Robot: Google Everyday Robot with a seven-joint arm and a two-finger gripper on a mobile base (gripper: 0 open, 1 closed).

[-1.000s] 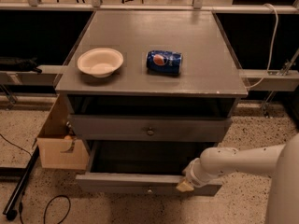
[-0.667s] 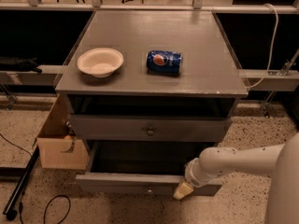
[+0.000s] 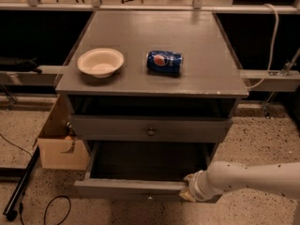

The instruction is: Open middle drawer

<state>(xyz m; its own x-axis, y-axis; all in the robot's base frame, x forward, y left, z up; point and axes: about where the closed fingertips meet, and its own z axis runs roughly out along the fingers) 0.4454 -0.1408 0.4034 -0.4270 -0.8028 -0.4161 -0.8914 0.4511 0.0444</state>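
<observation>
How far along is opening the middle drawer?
Mostly done: the middle drawer is pulled well out, and its dark interior shows below the drawer above. In hand: the gripper sits at the right end of the middle drawer's front edge. Left: perhaps a little more travel, then backing away.

Tabletop (image 3: 187,32): white bowl (image 3: 100,62) at 9 o'clock, blue can (image 3: 164,62) on its side mid-top, near the bowl but apart. Cardboard box (image 3: 58,146) on the floor at 8, black cable (image 3: 51,210) at 7, white cable (image 3: 274,36) at 2. Gripper (image 3: 187,191) at 5, low.
</observation>
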